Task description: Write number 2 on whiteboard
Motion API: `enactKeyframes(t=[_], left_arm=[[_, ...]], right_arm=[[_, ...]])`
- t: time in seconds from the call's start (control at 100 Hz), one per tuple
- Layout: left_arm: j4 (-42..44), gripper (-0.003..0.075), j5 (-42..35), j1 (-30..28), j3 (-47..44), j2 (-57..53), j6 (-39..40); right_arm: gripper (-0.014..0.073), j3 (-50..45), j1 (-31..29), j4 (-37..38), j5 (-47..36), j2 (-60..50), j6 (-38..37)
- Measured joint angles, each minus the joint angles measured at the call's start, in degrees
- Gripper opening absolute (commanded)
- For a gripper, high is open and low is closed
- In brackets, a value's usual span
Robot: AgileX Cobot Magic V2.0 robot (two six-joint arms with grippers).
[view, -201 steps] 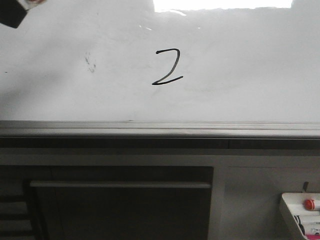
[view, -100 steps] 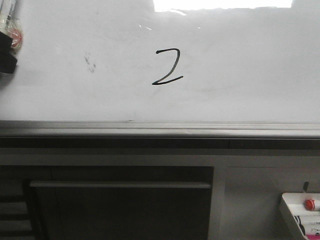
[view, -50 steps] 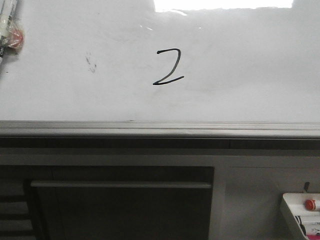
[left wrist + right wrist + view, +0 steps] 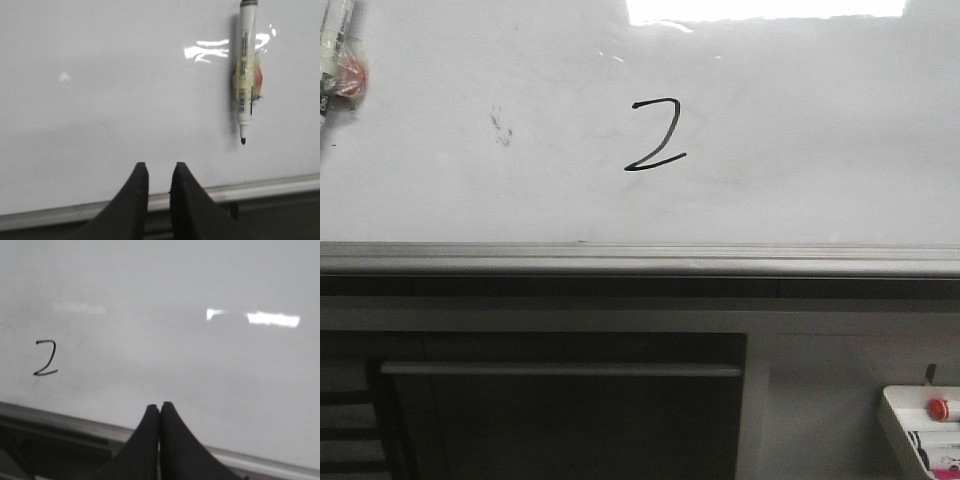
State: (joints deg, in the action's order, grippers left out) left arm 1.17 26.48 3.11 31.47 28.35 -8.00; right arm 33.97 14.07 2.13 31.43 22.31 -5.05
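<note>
From the front, the number 2 (image 4: 656,134) stood finished near the middle of the whiteboard (image 4: 800,130); the marker (image 4: 338,58) clung at the board's far left edge, where earlier a dark gripper part had been too. In the left wrist view, the left gripper (image 4: 158,172) hung slightly parted and empty, the marker apart from it, uncapped. In the right wrist view, the right gripper (image 4: 159,408) was pressed closed on nothing. The writing looked done.

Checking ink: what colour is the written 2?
Black; the number 2 shows best in the front view.
</note>
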Motion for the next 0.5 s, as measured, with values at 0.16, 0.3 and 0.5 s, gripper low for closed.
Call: enactKeyframes(t=[0.16, 0.3, 0.5], left_arm=[[-8.49, -0.0018, -11.23, 0.0, -9.17, -10.67, 0.36], [-12.67, -0.0018, -12.72, 0.0, -14.46, -15.85, 0.46], [-13.28, -0.0018, -13.07, 0.0, -19.85, -16.77, 0.48]], right_arm=[[-0.0064, -3.07, 0.0, 1.28, -2.07, -4.2, 0.0], [-0.0064, -3.42, 0.0, 1.48, -1.51, -4.36, 0.0], [-0.0064, -3.42, 0.0, 1.51, -1.51, -4.36, 0.0]])
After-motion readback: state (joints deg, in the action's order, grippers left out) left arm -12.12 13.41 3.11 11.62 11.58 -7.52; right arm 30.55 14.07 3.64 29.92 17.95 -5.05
